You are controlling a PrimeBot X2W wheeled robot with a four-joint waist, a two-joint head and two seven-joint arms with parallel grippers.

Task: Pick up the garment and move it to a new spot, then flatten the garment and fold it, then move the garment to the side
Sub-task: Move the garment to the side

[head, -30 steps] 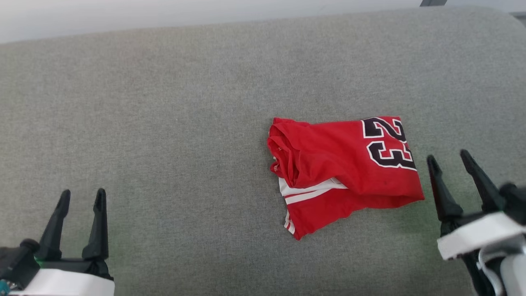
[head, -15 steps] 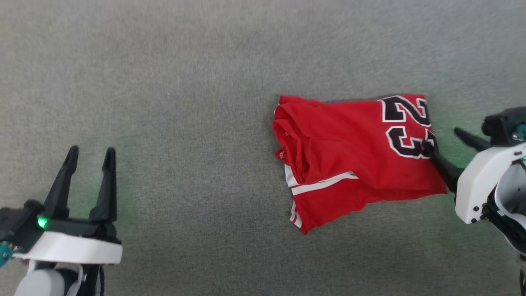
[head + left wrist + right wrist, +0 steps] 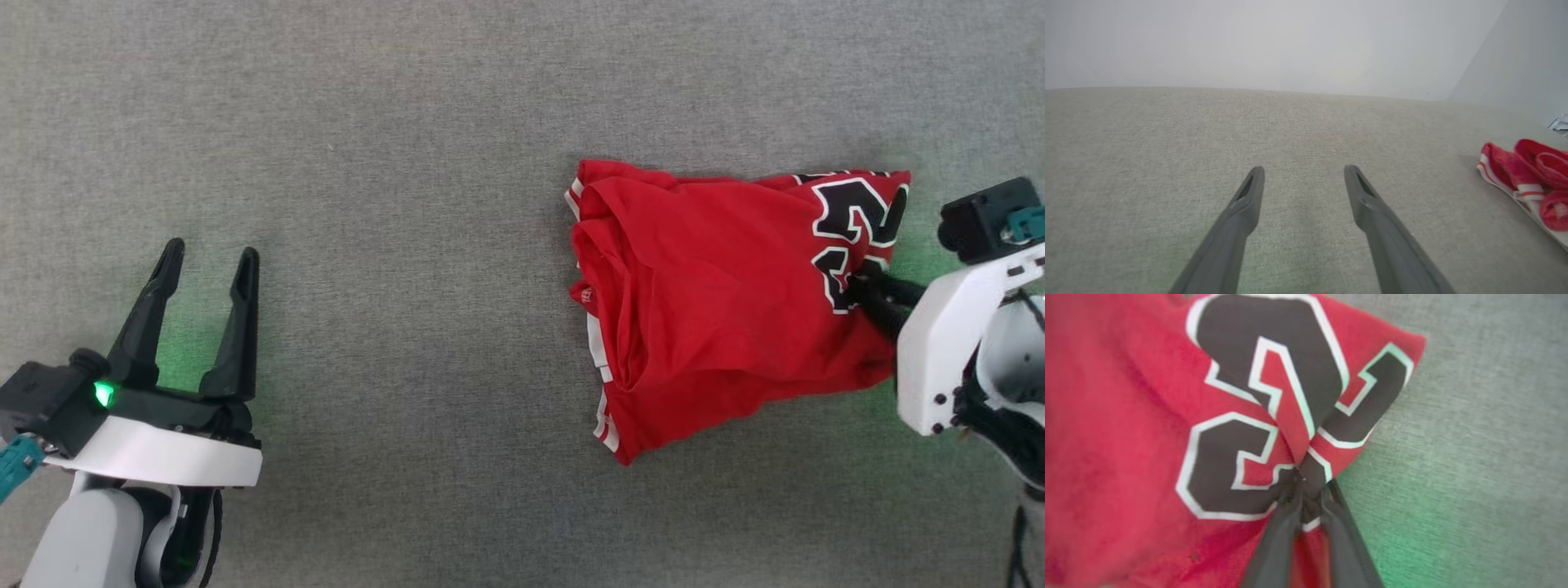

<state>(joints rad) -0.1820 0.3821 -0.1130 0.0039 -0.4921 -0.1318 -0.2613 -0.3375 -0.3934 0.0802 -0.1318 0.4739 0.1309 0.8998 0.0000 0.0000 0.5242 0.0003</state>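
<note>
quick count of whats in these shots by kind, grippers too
garment: 1
grippers: 2 (left gripper, right gripper)
grey fabric surface: 1
total: 4

Wide-spread left end effector [image 3: 211,249]; right end effector [image 3: 859,287] pinched nearly closed

The garment [image 3: 718,318], a red shirt printed with a black, white-edged "23", lay crumpled and loosely folded on the grey fabric surface [image 3: 367,163], toward 3 o'clock in my head view. White striped trim showed along its 9 o'clock edge. At its 3 o'clock edge the print was bunched into a ridge, pinched in my right pincer [image 3: 857,287].
</note>
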